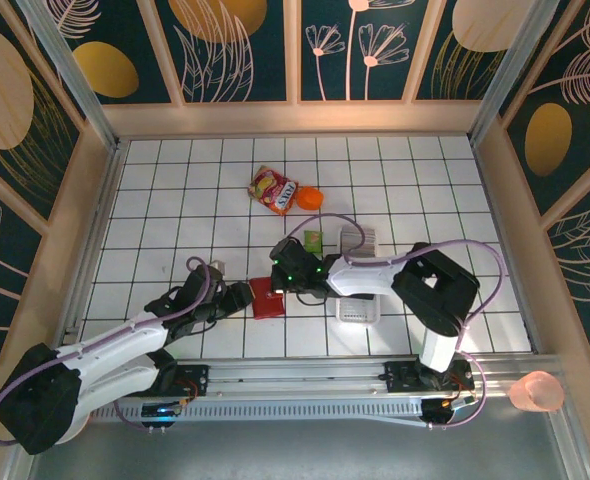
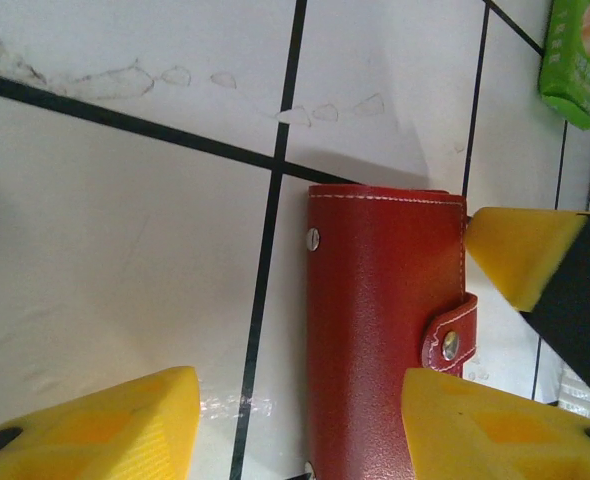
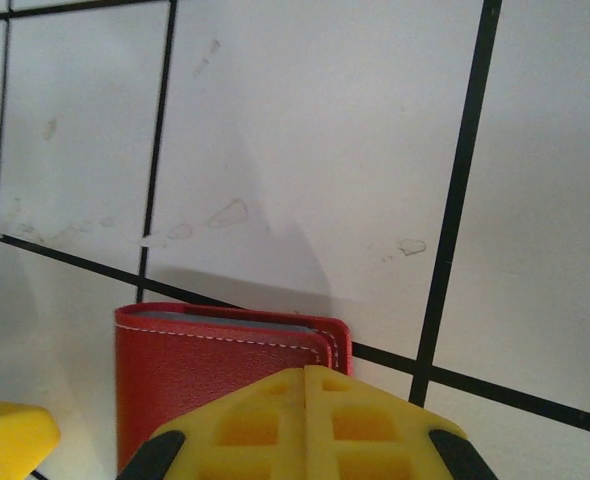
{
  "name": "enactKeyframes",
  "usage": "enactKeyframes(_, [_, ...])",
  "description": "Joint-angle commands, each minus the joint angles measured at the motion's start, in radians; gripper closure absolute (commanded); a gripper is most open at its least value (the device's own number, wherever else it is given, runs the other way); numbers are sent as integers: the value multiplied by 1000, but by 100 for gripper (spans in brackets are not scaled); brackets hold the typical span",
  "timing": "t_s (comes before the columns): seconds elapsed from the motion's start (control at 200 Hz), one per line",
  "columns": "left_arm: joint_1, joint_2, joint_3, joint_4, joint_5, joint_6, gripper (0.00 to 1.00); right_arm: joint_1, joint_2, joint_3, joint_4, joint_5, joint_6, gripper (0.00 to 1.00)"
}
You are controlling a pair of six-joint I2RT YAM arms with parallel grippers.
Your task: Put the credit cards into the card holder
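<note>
Two arms, top view: both reach to the middle of the tiled table (image 1: 175, 200), where the left gripper (image 1: 237, 298) and right gripper (image 1: 277, 283) meet at the card holder (image 1: 267, 302).
Card holder, top view: small red patch lying flat, just right of the left gripper. Its far edge is under the right gripper, and its long axis is hard to judge.
Hidden, top view: the right arm lies across the white tray (image 1: 355, 312), so its contents cannot be made out. Both sets of fingers are too small to read.
Card holder, left wrist view: closed, with the snap tab (image 2: 452, 335) fastened on its right edge. The long axis runs up the picture, away from the camera, and the near end is cut off.
Left fingers, left wrist view: wide apart. One pad (image 2: 105, 430) is over bare tile well left of the holder, the other at its lower right edge; whether they touch is unclear.
Right gripper, left wrist view: its yellow tip touches the holder's far right corner.
Green packet (image 2: 575, 55): top right, cut by the frame.
Right fingers, right wrist view: pressed together with nothing seen between them, hiding part of the holder. Grey lining shows along the holder's far edge.
</note>
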Motion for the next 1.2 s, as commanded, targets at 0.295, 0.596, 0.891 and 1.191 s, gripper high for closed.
enactKeyframes(0.295, [-19,38,-30,130,62,-31,47,5,24,-29,-33,54,19,100])
enactKeyframes(0.596, [-32,82,-30,187,93,-38,56,4,13,-73,-15,64,45,100])
enactKeyframes(0.891, [-43,131,-39,292,126,-53,57,4,-24,-106,0,76,76,100])
enactKeyframes(1.191, [-52,244,-32,386,164,-52,66,5,-66,-160,56,57,99,100])
